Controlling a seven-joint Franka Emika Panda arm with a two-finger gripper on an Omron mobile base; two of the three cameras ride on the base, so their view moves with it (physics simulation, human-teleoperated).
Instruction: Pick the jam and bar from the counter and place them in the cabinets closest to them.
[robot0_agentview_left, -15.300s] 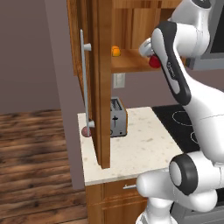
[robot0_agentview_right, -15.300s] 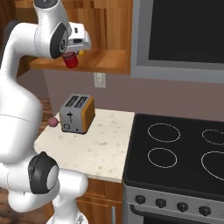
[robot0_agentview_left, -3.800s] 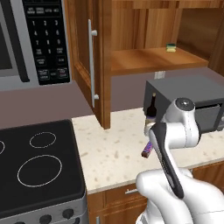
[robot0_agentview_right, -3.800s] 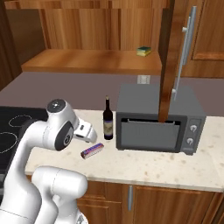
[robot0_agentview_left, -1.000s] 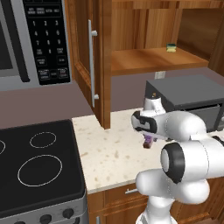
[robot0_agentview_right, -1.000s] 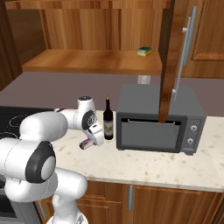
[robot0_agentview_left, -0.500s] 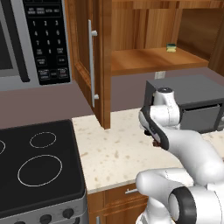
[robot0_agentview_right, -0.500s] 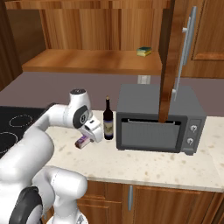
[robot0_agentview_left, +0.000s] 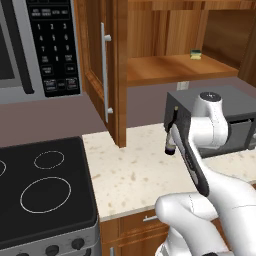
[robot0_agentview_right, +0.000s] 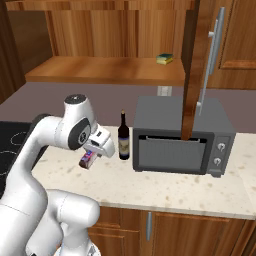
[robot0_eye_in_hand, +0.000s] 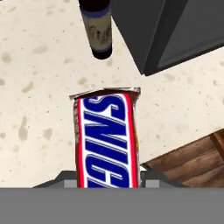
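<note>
My gripper (robot0_agentview_right: 93, 153) is shut on the bar (robot0_agentview_right: 88, 160) and holds it a little above the counter (robot0_agentview_right: 165, 187), just left of the wine bottle. In the hand view the bar (robot0_eye_in_hand: 107, 139) has a white, blue and red wrapper and juts out from between the fingers over the speckled counter (robot0_eye_in_hand: 39, 87). From the left base view the gripper (robot0_agentview_left: 170, 146) hangs in front of the toaster oven. The cabinet (robot0_agentview_right: 105, 70) above stands open, with its shelf (robot0_agentview_left: 175, 67) bare apart from a sponge. The jam is out of view.
A dark wine bottle (robot0_agentview_right: 124, 136) stands right beside the gripper, against the grey toaster oven (robot0_agentview_right: 182, 135). An open cabinet door (robot0_agentview_right: 192, 65) hangs above the toaster oven, another door (robot0_agentview_left: 112, 75) by the stovetop (robot0_agentview_left: 40, 185). A yellow-green sponge (robot0_agentview_right: 163, 58) lies on the shelf.
The bar, earlier lying on the counter, is now held up off it. Over the last second the arm has swung its elbow up and the gripper has shifted slightly left with the bar.
</note>
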